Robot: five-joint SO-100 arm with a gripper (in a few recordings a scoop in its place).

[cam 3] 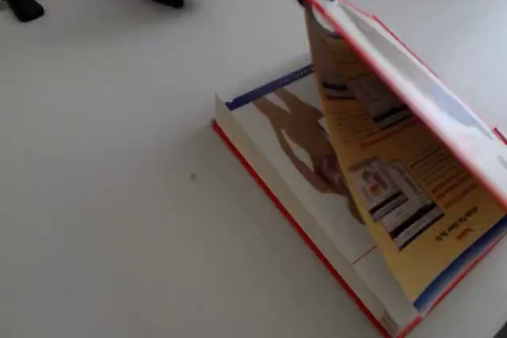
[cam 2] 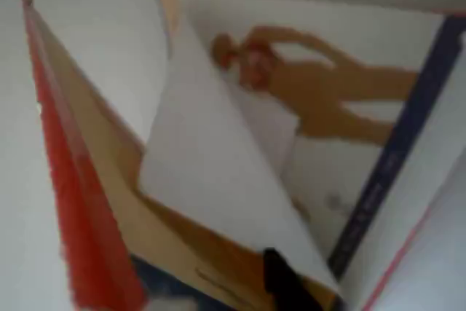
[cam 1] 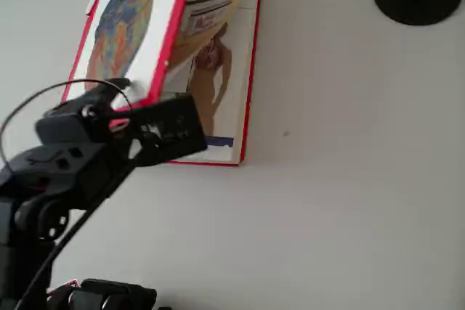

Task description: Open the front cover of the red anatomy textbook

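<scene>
The black pincer (cam 1: 120, 103) is seen closed on the lower edge of the front cover (cam 1: 123, 30), which is held lifted and tilted above the red anatomy textbook (cam 1: 225, 117) at the upper left in the overhead view, on the white bench (cam 1: 349, 179). A body figure is printed on the exposed page. No writing can be read.

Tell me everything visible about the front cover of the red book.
The stiff white front cover with red border carries a blue-orange heart picture outside and yellowish print inside. It stands raised at a steep angle, hinged along the spine of the thick red hardback textbook. The black end effector meets its free edge; its jaws are hard to judge.
</scene>
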